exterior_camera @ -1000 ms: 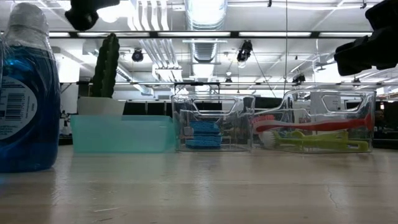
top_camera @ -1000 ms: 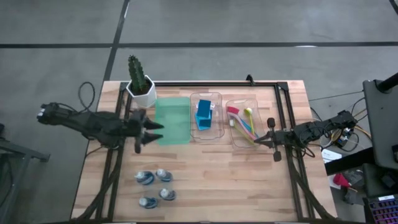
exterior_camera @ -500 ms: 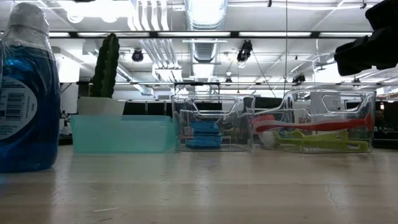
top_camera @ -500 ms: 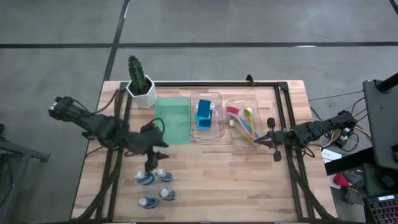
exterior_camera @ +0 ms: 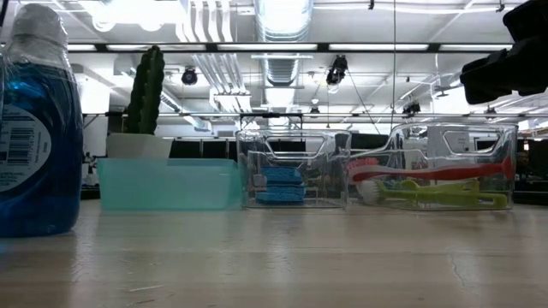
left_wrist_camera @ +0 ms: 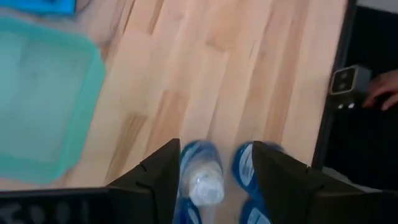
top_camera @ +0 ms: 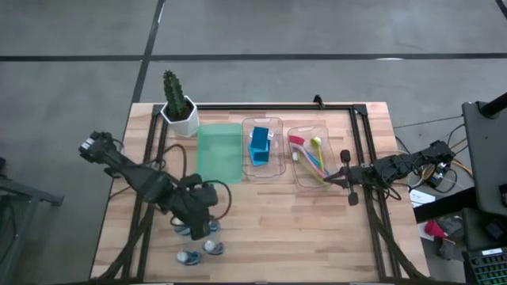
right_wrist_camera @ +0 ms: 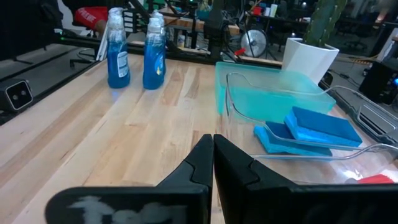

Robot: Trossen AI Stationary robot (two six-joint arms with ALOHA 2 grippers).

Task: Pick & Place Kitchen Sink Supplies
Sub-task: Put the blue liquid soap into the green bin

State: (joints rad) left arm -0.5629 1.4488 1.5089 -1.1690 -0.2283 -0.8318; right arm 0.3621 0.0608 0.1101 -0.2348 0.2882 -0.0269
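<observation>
Several small blue-white bottles point(top_camera: 212, 248) stand upright on the wood table near its left front. My left gripper point(top_camera: 200, 224) hangs over the far pair, pointing steeply down and open. In the left wrist view one bottle point(left_wrist_camera: 200, 180) shows between the fingers of my left gripper point(left_wrist_camera: 214, 186), and a second bottle point(left_wrist_camera: 249, 167) stands beside it; I see no touch. Blue sponges point(top_camera: 260, 145) lie in a clear tray, and brushes point(top_camera: 310, 157) lie in the clear tray to its right. My right gripper point(right_wrist_camera: 212, 155) waits shut and about level beside the brush tray point(top_camera: 343, 178).
A green tray point(top_camera: 219, 153) sits left of the sponge tray, and a potted cactus point(top_camera: 179, 107) stands at the far left corner. A black frame point(top_camera: 360, 150) runs along the table's far and right sides. A person's hand point(left_wrist_camera: 382, 92) shows beyond the table edge.
My left gripper has swung from beside the green tray toward the table's near edge. It has tipped from about level to pointing steeply down and now stands over the bottles. The bottles have kept their places.
</observation>
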